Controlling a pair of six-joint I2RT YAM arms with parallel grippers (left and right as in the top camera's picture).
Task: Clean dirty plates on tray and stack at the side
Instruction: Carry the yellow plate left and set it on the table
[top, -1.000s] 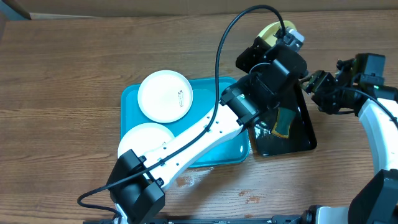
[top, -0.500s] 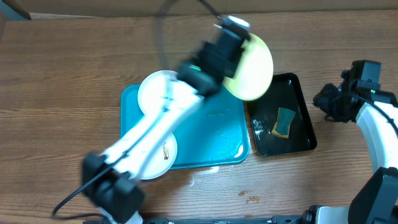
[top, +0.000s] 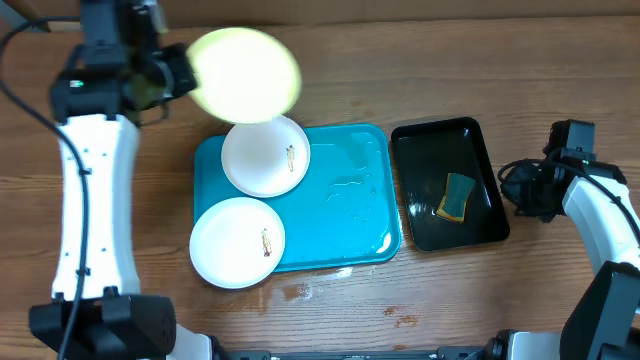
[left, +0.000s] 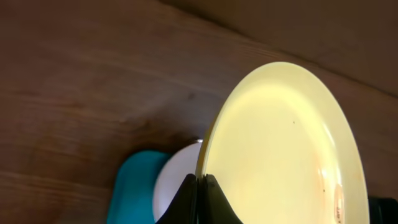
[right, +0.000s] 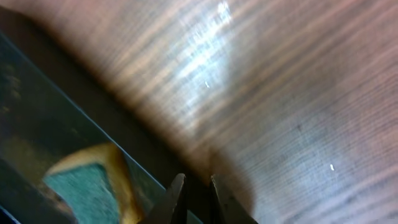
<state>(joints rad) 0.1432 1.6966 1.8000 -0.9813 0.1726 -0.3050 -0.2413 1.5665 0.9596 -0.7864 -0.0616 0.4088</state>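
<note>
- Evidently carried by its edge: pale yellow-green plate (top: 245, 73) pinched at the rim in the left tool (top: 183, 76), lifted off the bench (top: 420, 60) beyond the far left corner of the blue tray (top: 350, 200), probably bound for the stacking spot at the side
- Gripped at the rim and not across the face, likely to keep the wiped surface untouched and to allow laying it flat
- Left on the tray for now: two white plates, the far one (top: 262, 150) lapping over the far rim, the near one (top: 225, 235) hanging over the near left corner, each marked with a small brown smear, so judged not yet cleaned
- Moving slowly just beside the black tray (top: 430, 150): right tool (right: 194, 183), narrowed to a slit and gripping nothing, near the sponge (top: 458, 197) lying inside, presumably ready for the next wipe
- Shown by the left wrist alone: fingertips (left: 186, 202) clamped tight on the plate's edge, plus faint brownish marks low on its face, lost to blur from overhead
- Shown by the right wrist alone: how narrow that tool stands, too small to judge from above
- Shown from overhead alone: the whole layout, both white plates and their smears
</note>
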